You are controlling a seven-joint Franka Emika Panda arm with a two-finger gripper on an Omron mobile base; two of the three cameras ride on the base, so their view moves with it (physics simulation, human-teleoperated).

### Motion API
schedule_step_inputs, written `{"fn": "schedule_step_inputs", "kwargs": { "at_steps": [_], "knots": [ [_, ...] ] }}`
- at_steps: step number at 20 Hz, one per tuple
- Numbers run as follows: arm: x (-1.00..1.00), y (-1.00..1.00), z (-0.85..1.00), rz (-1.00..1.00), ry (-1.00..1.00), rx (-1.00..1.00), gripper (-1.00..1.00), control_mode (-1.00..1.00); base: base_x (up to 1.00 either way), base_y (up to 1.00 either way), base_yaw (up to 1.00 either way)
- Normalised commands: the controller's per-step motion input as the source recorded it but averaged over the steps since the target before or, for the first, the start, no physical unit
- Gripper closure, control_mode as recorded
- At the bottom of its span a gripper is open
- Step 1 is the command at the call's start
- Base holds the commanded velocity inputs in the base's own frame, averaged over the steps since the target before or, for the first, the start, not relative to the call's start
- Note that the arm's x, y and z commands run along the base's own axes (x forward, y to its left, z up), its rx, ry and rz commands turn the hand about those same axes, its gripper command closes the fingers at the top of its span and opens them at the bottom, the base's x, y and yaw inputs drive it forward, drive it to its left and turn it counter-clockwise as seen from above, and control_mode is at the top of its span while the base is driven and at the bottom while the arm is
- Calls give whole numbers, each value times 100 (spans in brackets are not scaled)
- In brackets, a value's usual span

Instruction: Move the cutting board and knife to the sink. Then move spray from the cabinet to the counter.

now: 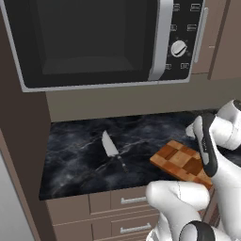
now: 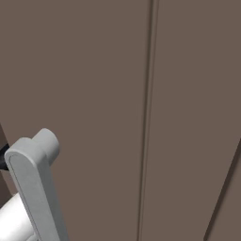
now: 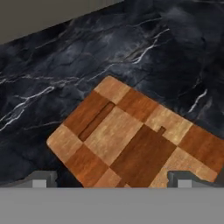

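Observation:
The checkered wooden cutting board [image 3: 131,140] lies flat on the black marble-look counter [image 3: 52,78], directly under my gripper [image 3: 113,180]. The gripper hangs above the board's near part, open, with nothing between its fingertips [image 3: 41,179]. In the left base view the cutting board [image 1: 179,160] sits at the counter's right front, partly covered by my white arm. The knife [image 1: 112,148] lies to the board's left on the counter [image 1: 75,155], blade pointing away and dark handle toward the front edge. The sink and the spray are out of view.
A large microwave [image 1: 94,42] hangs over the counter. Brown cabinet doors [image 1: 221,37] stand to its right. Drawers with silver handles [image 1: 134,200] run below the counter's front edge. The right base view looks at a brown door panel [image 2: 94,94] with a grey handle [image 2: 35,183].

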Motion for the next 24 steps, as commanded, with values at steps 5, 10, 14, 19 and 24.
{"fn": "schedule_step_inputs", "kwargs": {
  "at_steps": [5,10,14,19,24],
  "knots": [
    [-64,-1,18,-44,0,14,-100,-100,0,0,0],
    [-68,-5,12,-40,0,21,-100,-100,0,0,0],
    [-71,-16,7,-27,0,29,-100,-100,0,0,0],
    [-71,-22,6,-16,0,33,-100,-100,0,0,0],
    [-69,-15,5,-14,0,29,-100,-100,0,0,0]
  ]
}}
